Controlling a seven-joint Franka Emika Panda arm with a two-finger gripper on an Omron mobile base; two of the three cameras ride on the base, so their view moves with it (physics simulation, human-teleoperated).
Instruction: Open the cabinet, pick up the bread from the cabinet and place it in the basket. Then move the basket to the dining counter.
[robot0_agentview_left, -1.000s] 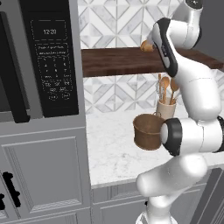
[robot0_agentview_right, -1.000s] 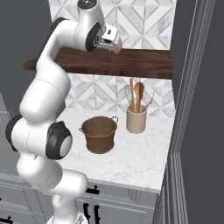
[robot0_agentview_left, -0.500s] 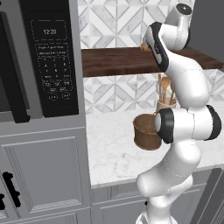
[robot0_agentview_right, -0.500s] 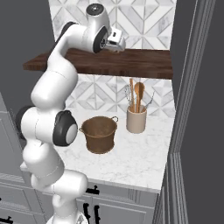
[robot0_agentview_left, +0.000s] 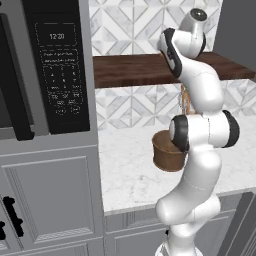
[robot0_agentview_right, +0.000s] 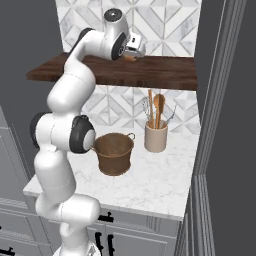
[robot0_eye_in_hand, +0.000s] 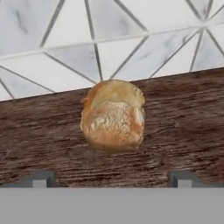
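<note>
The bread (robot0_eye_in_hand: 113, 116), a small golden-brown roll, lies on the dark wooden shelf (robot0_eye_in_hand: 183, 131) of the open cabinet, close to the tiled back wall. My gripper (robot0_eye_in_hand: 112, 179) is open, its fingertips (robot0_eye_in_hand: 38, 179) spread wide on either side just short of the roll, touching nothing. From the right base view the hand (robot0_agentview_right: 134, 49) hovers at shelf height right beside the bread (robot0_agentview_right: 131, 58). The brown woven basket (robot0_agentview_right: 114, 152) stands empty on the marble worktop below, partly behind my arm (robot0_agentview_left: 167, 156). The dining counter is out of view.
A cream crock of wooden spoons (robot0_agentview_right: 155, 136) stands right of the basket. A tall grey unit (robot0_agentview_right: 220, 100) rises along the right. A black microwave (robot0_agentview_left: 55, 70) sits in the tall grey unit at left. Bare marble worktop (robot0_agentview_left: 127, 172) lies left of the basket.
The hand has moved a little right and down along the shelf, closer to the bread, while the elbow swung. The jaws have stayed open; bread and basket have not moved.
</note>
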